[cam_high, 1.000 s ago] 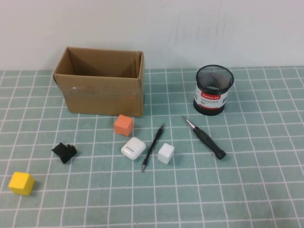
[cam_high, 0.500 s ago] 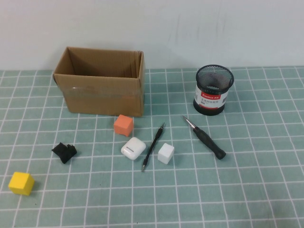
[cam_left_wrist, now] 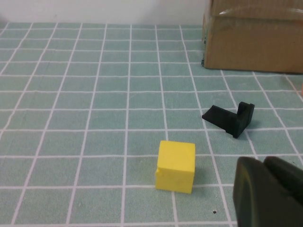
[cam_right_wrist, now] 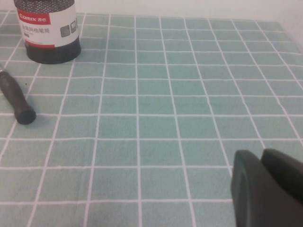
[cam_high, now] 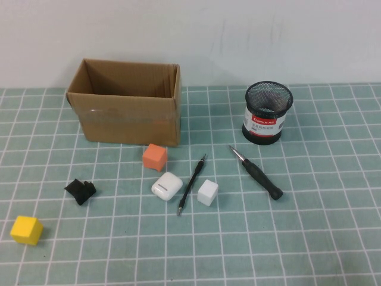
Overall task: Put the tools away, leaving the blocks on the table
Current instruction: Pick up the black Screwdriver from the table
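A black-handled screwdriver (cam_high: 257,173) lies right of centre; its handle end shows in the right wrist view (cam_right_wrist: 16,101). A thin black pick tool (cam_high: 191,185) lies between a white earbud case (cam_high: 166,186) and a white block (cam_high: 208,192). An orange block (cam_high: 155,157) sits in front of the cardboard box (cam_high: 125,110). A yellow block (cam_high: 27,230) is at the near left, also in the left wrist view (cam_left_wrist: 176,166). My left gripper (cam_left_wrist: 262,163) is shut and empty, near the yellow block. My right gripper (cam_right_wrist: 260,156) is shut and empty over bare mat. Neither arm shows in the high view.
A black mesh pen holder (cam_high: 268,113) stands at the back right, also in the right wrist view (cam_right_wrist: 46,28). A small black bracket-like piece (cam_high: 80,190) lies at the left, also in the left wrist view (cam_left_wrist: 230,118). The open box's side shows there too (cam_left_wrist: 255,38).
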Controlling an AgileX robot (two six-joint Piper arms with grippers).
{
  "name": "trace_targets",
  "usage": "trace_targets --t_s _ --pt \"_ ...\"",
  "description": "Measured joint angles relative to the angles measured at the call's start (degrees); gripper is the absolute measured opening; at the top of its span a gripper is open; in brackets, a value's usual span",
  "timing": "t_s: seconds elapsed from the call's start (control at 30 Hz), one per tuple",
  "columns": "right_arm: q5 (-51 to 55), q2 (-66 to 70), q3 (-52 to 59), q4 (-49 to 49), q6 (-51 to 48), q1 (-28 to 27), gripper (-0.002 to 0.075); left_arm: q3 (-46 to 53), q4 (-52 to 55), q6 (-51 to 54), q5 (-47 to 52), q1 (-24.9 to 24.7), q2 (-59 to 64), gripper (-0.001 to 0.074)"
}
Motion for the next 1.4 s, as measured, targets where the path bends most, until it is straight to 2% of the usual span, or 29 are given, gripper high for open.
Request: trace_targets --t_s 0.23,0.43,0.57,0.73,0.9,1.07,1.23,1.4 --pt "-5.7 0.0 0.2 0.0 0.3 0.0 -0.0008 0.0 0.0 0.0 0.0 0.0 0.0 0.0000" --pt "-11.7 0.0 0.2 19.9 2.9 0.0 -0.0008 0.0 0.0 0.0 0.0 0.0 0.0 0.0000" --pt "-15.1 0.0 0.2 25.9 0.9 0.0 -0.0008 0.0 0.0 0.0 0.0 0.0 0.0 0.0000" --pt "-8.8 2.8 -2.8 32.7 1.1 0.0 -0.0007 0.0 0.0 0.0 0.0 0.0 0.0 0.0000" --pt "6.3 20.2 -15.8 27.3 1.1 0.0 -0.0007 0.0 0.0 -0.1 0.0 0.0 0.0 0.0000" --pt "18.4 44.1 -29.8 22.3 -5.0 0.0 -0.0007 0.0 0.0 -0.1 0.0 0.0 0.0 0.0000" --pt "24.2 63.1 -43.0 21.0 -11.1 0.8 -0.0007 0.0 0.0 -0.1 0.0 0.0 0.0 0.0000" --pt "26.3 80.5 -55.4 17.3 -12.1 6.8 -0.0007 0.0 0.0 -0.1 0.0 0.0 0.0 0.0000"
